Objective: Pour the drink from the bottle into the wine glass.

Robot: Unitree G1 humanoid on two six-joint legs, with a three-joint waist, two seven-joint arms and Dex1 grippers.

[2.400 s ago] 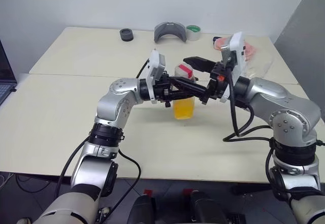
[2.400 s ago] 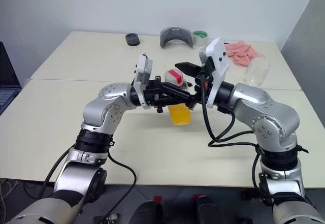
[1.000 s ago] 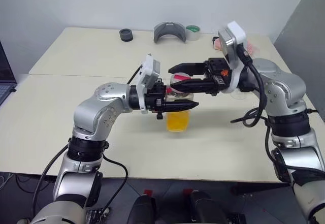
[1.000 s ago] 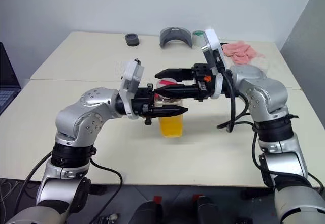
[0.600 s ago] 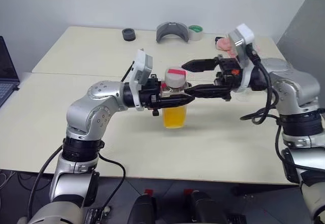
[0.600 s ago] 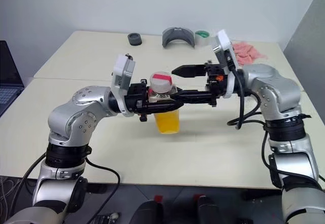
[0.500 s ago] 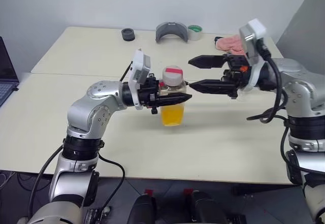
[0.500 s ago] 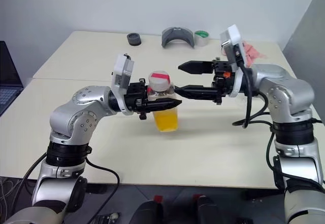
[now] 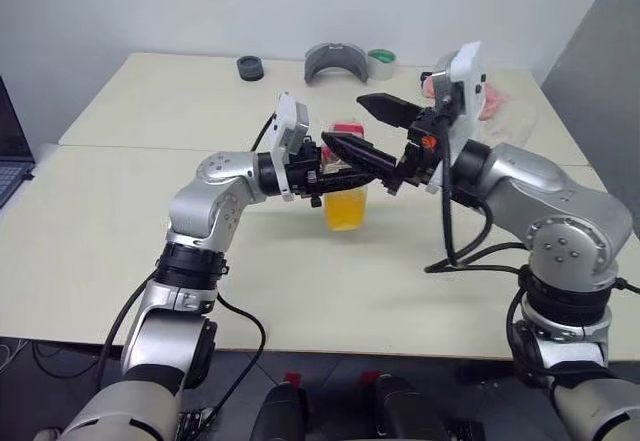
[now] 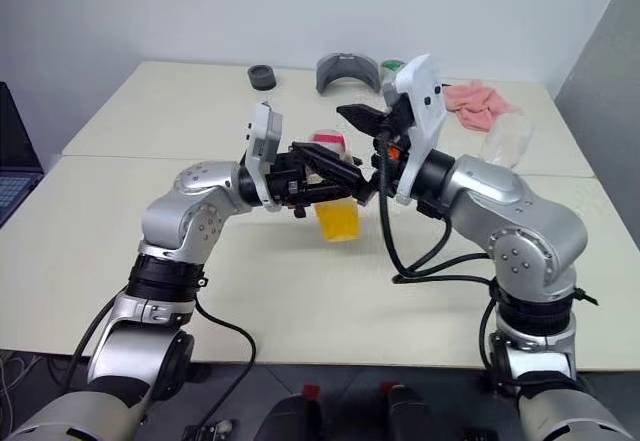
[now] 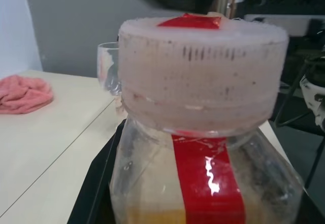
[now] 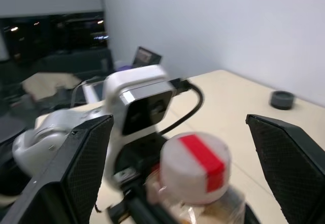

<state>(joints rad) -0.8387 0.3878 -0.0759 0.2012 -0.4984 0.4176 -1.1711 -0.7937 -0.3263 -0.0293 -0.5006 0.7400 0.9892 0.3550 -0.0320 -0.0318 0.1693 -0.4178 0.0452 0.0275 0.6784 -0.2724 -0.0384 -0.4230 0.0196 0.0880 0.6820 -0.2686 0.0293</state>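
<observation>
Bottle held upright above table, cap on, drink filling lower body. Clamped round the body by left gripper. Right gripper spread wide, fingers either side of the cap, not closed on it. Wine glass well apart, at the right, empty. Uncapping and pouring both left to do. Pink cloth beyond.

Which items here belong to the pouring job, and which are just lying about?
Job:
bottle, held in the left tool
drink inside it
white cap, on
wine glass
right tool, open around the cap

Lying about:
pink cloth
grey curved piece
tape roll
black disc
</observation>
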